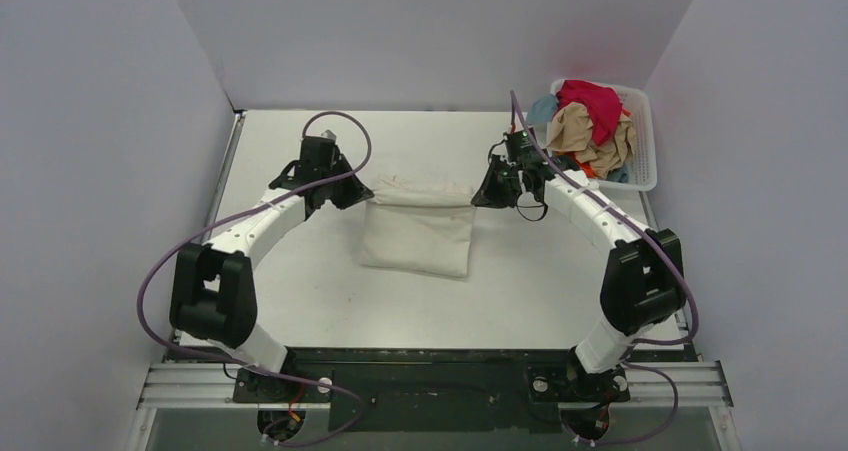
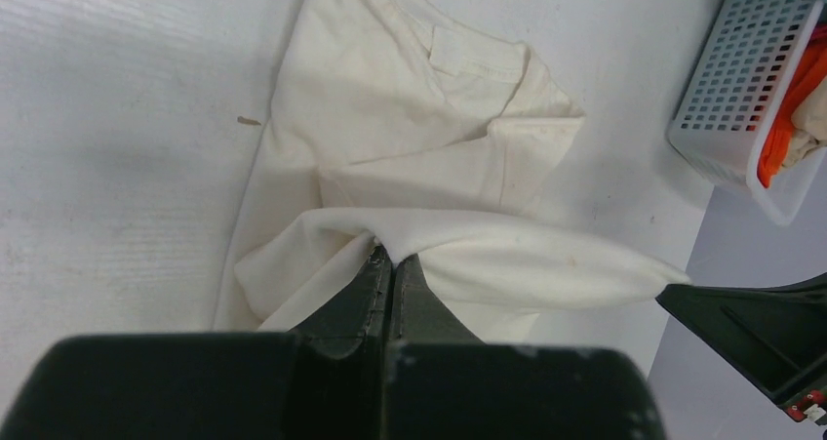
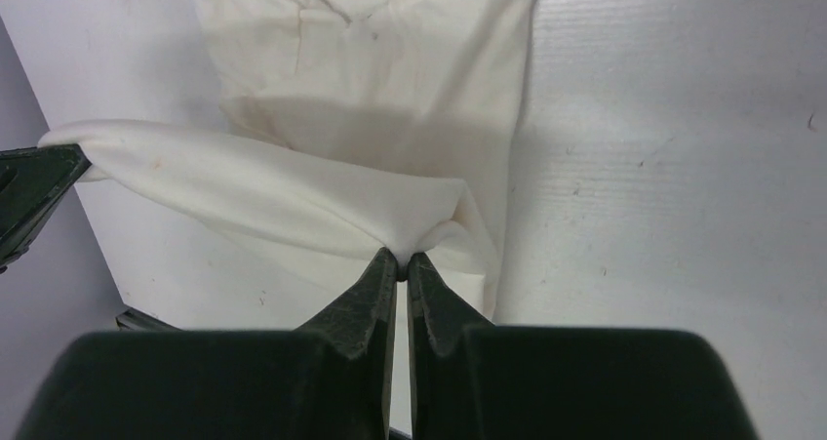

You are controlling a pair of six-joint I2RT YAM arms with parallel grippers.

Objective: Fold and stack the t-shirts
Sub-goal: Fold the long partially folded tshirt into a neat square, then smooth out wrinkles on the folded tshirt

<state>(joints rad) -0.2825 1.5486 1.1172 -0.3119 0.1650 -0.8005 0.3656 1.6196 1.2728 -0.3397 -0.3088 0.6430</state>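
Two grippers are here: one left gripper (image 1: 358,195) and one right gripper (image 1: 484,197). One cream-white t-shirt (image 1: 420,233) lies on the one bench (image 1: 300,291). One basket (image 1: 646,141) holds at least four shirts by colour: one red t-shirt (image 1: 592,103), one tan t-shirt (image 1: 585,136), one pale blue t-shirt (image 1: 541,108) and one orange t-shirt (image 2: 780,133).

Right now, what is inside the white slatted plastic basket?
A crumpled magenta-red cloth shirt tops a tan cloth shirt, pale blue cloth beside them; anything beneath is covered.

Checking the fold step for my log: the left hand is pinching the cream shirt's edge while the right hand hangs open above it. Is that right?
Not quite: the right hand is shut on the edge of the cream shirt too, as the right wrist view shows. The left hand is pinching it, as you said.
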